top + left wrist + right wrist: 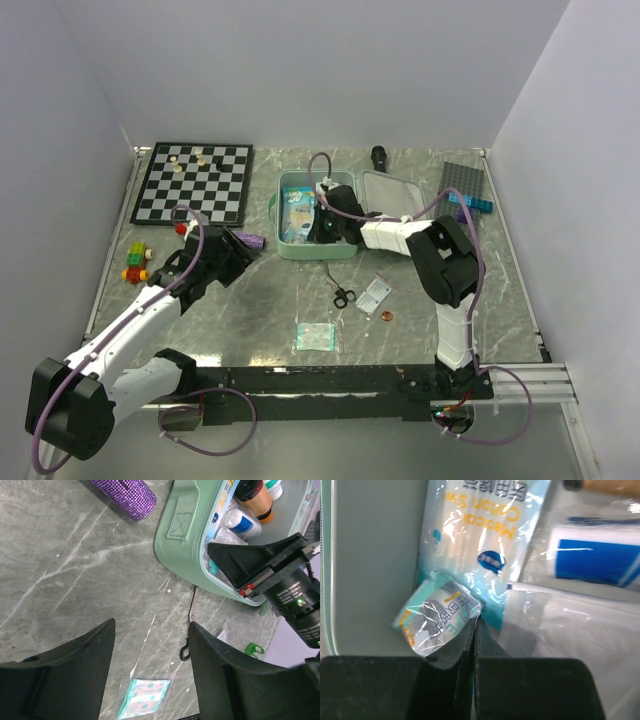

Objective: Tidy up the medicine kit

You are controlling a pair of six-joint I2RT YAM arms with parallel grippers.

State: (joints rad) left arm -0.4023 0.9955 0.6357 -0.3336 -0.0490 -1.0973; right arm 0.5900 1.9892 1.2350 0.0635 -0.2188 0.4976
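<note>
Sees the medicine kit point(385, 195) open at mid far edge of the surface point(250, 310). Finds right pincer point(475, 622) closed tight inside it, tips against a small sachet point(437, 617); left pincer point(151, 630) spread, empty.

Bare tabletop point(260, 310) lies under the left end effector point(152, 670); the right end effector point(474, 625) and packets point(297, 212) crowd the medicine kit point(310, 253).
</note>
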